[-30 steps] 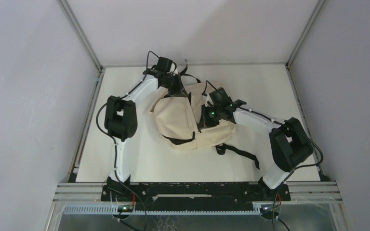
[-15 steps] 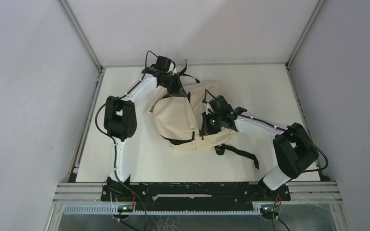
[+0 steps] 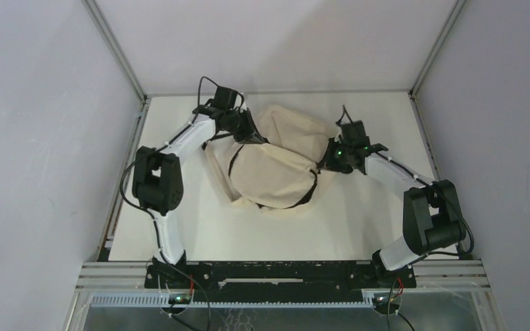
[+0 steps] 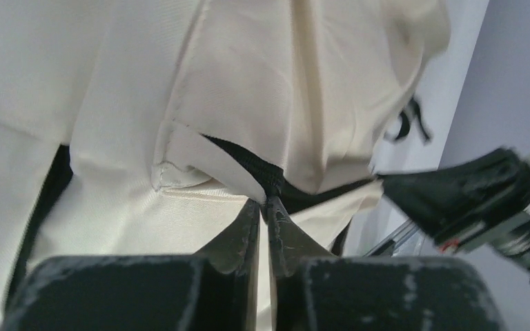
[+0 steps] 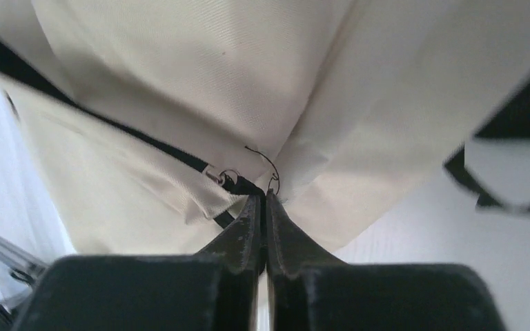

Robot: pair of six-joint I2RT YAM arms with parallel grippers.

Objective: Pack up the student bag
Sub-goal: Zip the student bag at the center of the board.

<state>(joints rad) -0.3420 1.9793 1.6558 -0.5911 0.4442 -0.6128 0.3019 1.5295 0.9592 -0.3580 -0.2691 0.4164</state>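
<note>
The cream-beige student bag (image 3: 276, 172) with black straps and zipper trim lies in the middle of the table, stretched between both arms. My left gripper (image 3: 254, 138) is at its upper left edge and is shut on the black zipper trim of the bag (image 4: 268, 185). My right gripper (image 3: 326, 164) is at the bag's right edge and is shut on a black zipper pull (image 5: 245, 185) at a fold of the bag (image 5: 179, 76). The bag's inside is hidden.
The white table (image 3: 193, 234) has metal rails along its left side (image 3: 121, 186) and back (image 3: 276, 92). White walls enclose it on three sides. The right arm's body shows at the right of the left wrist view (image 4: 469, 196).
The bag has been pulled wider and turned, now spread from the left gripper to the right. My right gripper has moved right and back with the bag's edge. My left gripper shifted slightly left.
</note>
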